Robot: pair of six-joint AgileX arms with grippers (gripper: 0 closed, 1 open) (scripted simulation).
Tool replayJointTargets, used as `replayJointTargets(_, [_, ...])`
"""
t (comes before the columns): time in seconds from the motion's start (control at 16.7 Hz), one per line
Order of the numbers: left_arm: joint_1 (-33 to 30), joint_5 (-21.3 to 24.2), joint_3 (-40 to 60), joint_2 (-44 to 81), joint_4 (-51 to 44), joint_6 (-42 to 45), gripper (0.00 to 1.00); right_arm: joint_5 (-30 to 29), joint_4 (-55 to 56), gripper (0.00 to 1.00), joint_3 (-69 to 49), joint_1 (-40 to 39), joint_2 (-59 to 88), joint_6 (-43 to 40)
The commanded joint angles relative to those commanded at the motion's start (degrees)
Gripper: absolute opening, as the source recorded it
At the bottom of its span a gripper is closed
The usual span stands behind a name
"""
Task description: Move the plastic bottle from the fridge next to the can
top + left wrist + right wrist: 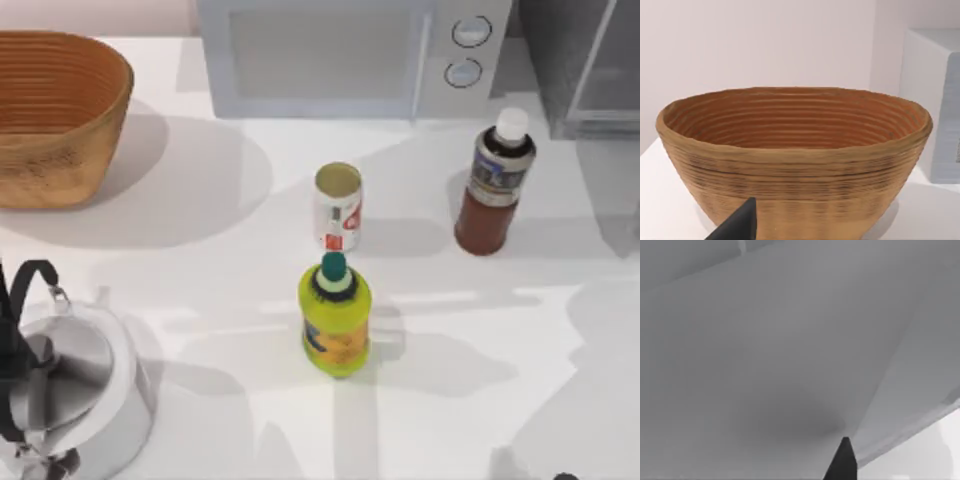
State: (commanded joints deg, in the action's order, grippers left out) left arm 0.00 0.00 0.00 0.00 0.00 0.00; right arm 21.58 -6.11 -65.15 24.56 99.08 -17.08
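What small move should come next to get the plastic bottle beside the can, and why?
Probably pull the fridge door open with the right arm: the plastic bottle is still inside the fridge, out of view, apart from the can, with nothing holding it.

Unseen plastic bottle, white-red can [338, 209]

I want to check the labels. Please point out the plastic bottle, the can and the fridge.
plastic bottle [492, 180]: out of view, inside the fridge.
can [338, 212]: top view, on its white side.
fridge [560, 60]: top view, on its grey side wall.
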Motion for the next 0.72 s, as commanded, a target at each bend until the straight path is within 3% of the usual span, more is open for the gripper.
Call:
replayJointTargets(0.36, [0.00, 0.00, 0.00, 0.00, 0.00, 0.00, 1.00, -16.68, 8.12, 1.00, 7.18, -20.46, -5.39, 14.10])
replayJointTargets(0.72, [0.00, 0.00, 0.00, 0.00, 0.00, 0.00, 1.00, -19.62, 9.31, 1.00, 8.60, -22.18, -6.11, 16.14])
